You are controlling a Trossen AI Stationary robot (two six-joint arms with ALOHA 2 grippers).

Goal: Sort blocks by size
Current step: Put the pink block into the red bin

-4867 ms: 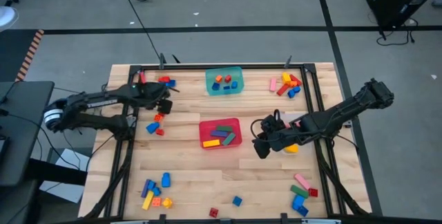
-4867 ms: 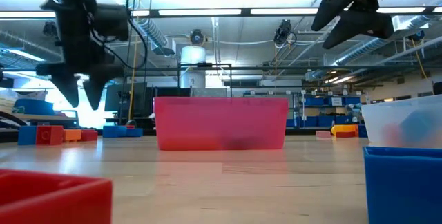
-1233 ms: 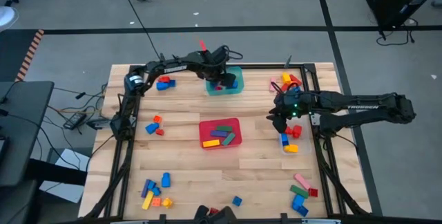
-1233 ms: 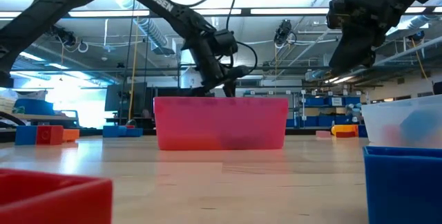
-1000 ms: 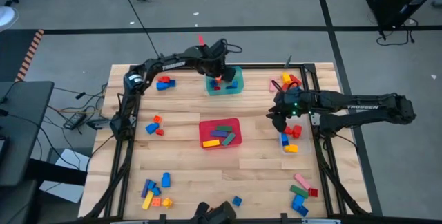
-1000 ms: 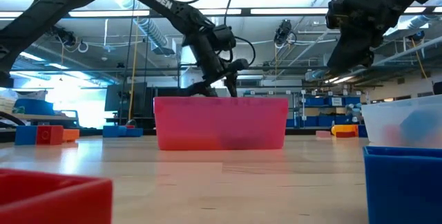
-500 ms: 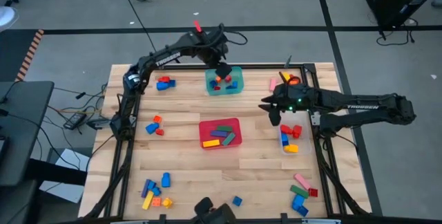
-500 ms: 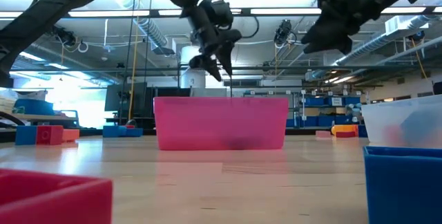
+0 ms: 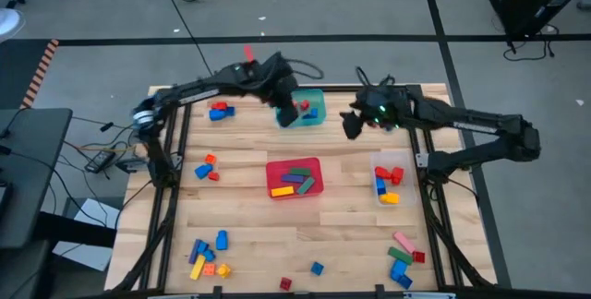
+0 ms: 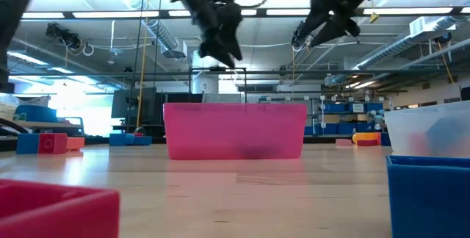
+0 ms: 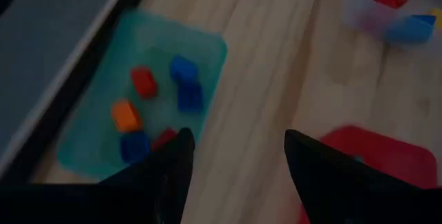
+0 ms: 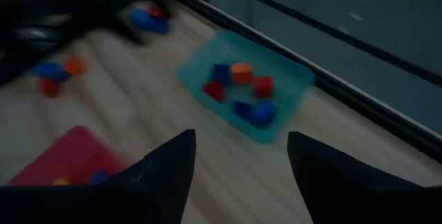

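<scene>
Blocks (image 11: pixel 185 80) inside teal tub (image 11: pixel 97 137), bars in red tub (image 9: pixel 274 169)

No lettering can be read anywhere but on the arms — not on tubs or blocks.

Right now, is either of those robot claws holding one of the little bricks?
No. The left gripper and the right gripper both stand open and empty, in the air near the teal tub.

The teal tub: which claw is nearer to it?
Left. The left claw hangs over the teal tub; the right claw is off to its side, apart from it.
</scene>
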